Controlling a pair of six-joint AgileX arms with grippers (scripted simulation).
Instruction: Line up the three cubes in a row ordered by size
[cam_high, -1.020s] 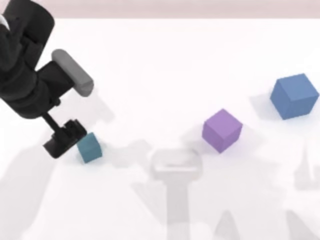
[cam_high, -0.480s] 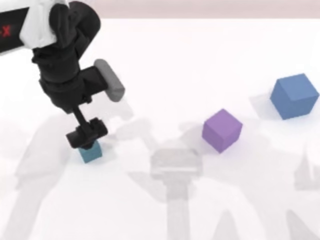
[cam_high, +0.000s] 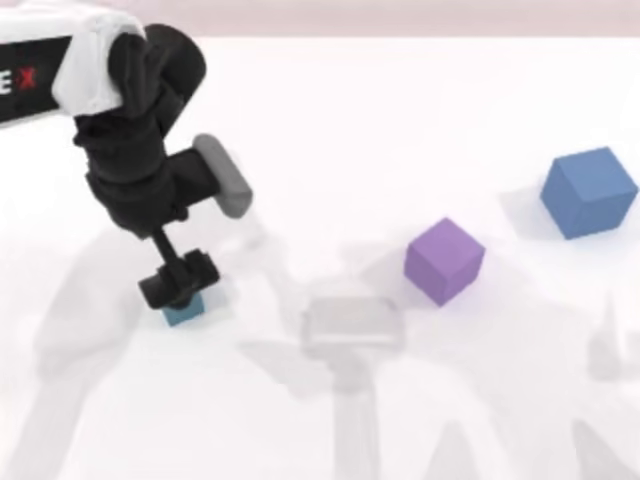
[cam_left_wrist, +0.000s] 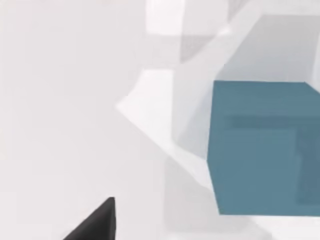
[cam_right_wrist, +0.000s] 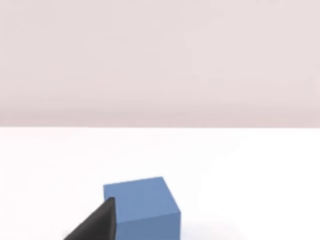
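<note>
The small teal cube (cam_high: 186, 313) lies at the table's left, mostly covered by my left gripper (cam_high: 180, 283), which hangs straight over it, open. In the left wrist view the teal cube (cam_left_wrist: 265, 150) fills the frame's side, and one dark fingertip (cam_left_wrist: 97, 225) stands apart from it. The medium purple cube (cam_high: 444, 260) rests right of centre. At the far right sits the largest blue cube (cam_high: 588, 191). The right wrist view shows this blue cube (cam_right_wrist: 142, 202) just beyond one dark fingertip (cam_right_wrist: 97, 222). My right arm is outside the top view.
A faint pale grey square patch (cam_high: 350, 325) marks the table between the teal and purple cubes. Soft arm shadows cross the white tabletop. A pinkish wall borders the table's far edge (cam_high: 400, 38).
My left arm swung from the teal cube's left to directly over it, then came lower, covering more of the cube. None of the cubes has moved.
</note>
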